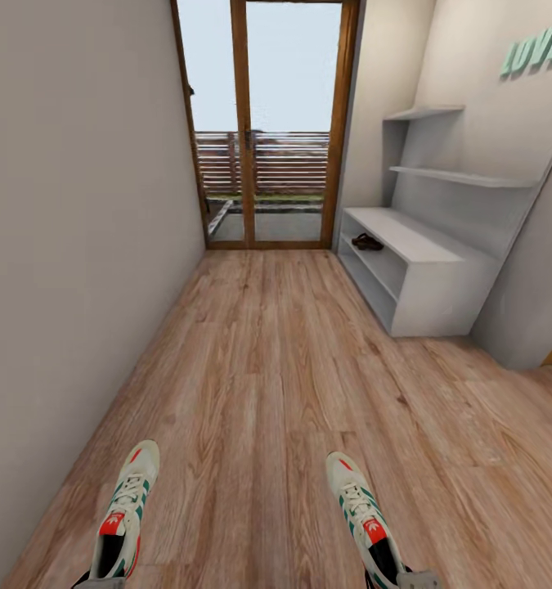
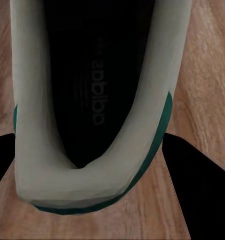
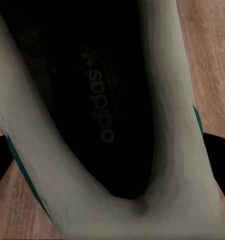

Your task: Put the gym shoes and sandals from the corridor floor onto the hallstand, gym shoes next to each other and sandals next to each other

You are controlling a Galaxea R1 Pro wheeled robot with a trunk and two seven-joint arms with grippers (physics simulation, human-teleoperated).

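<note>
Two white gym shoes with green stripes and red-orange tongue labels hang toes-forward over the corridor floor [image 1: 276,384]. My left gripper [image 1: 102,582] is shut on the heel of the left gym shoe [image 1: 127,511]. My right gripper [image 1: 417,579] is shut on the heel of the right gym shoe [image 1: 361,507]. The left wrist view looks into the shoe opening [image 2: 92,90], with dark fingers [image 2: 200,195] on both sides of the heel. The right wrist view shows the other shoe's insole [image 3: 100,100] the same way. Dark brown sandals [image 1: 367,242] lie on the grey hallstand's [image 1: 435,282] open shelf, far right.
A grey wall [image 1: 71,245] runs along the left. A glass door with a wood frame [image 1: 267,131] closes the corridor's far end. Two staggered wall shelves [image 1: 460,176] hang above the hallstand. Bare plank floor stretches between me and the hallstand.
</note>
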